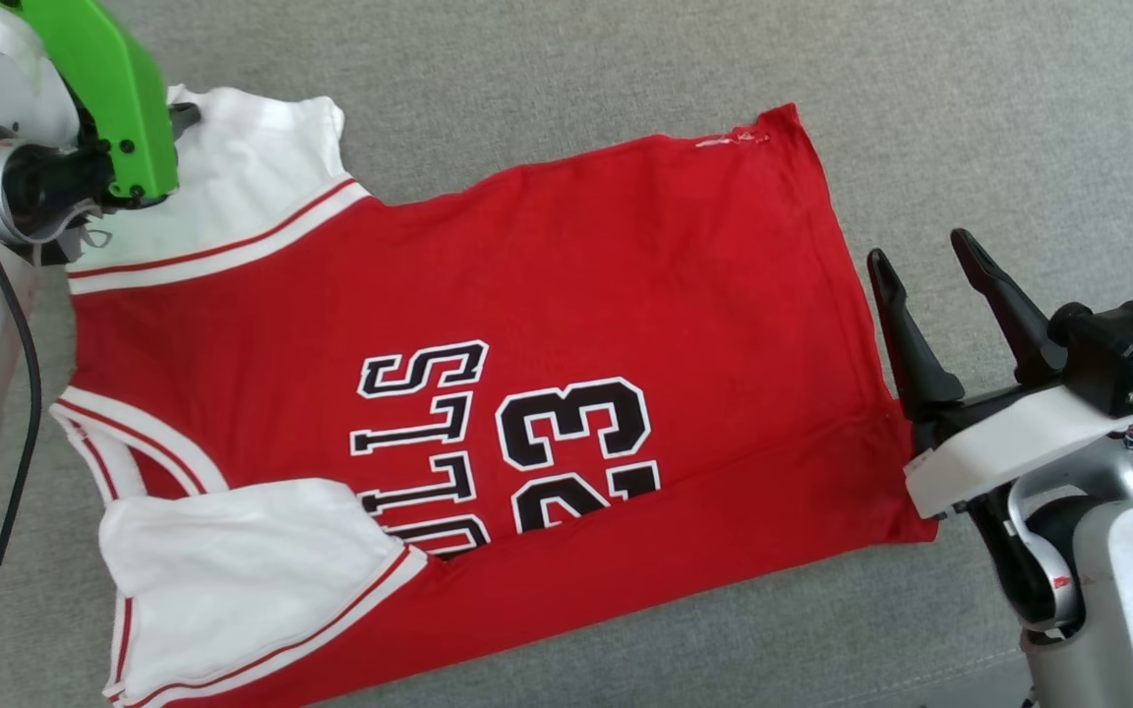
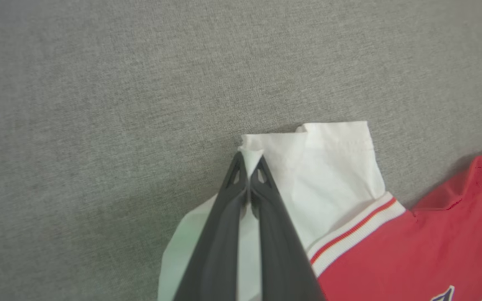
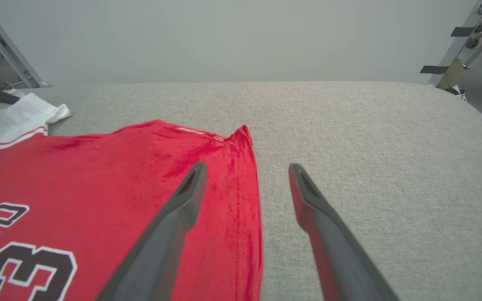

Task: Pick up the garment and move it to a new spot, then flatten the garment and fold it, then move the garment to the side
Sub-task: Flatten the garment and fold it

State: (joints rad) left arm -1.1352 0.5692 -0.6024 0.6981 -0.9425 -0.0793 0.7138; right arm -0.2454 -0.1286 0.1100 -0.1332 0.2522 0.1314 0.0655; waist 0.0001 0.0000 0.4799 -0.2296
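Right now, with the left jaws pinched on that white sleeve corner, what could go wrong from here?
1. The left jaws grip just the tip of the white sleeve, so it might slip free when pulled.
2. The right jaws stand open by the hem, holding nothing; a pull could drag the whole garment over the grey surface and rumple it.
3. The other sleeve, folded over the lettering, may fall open.
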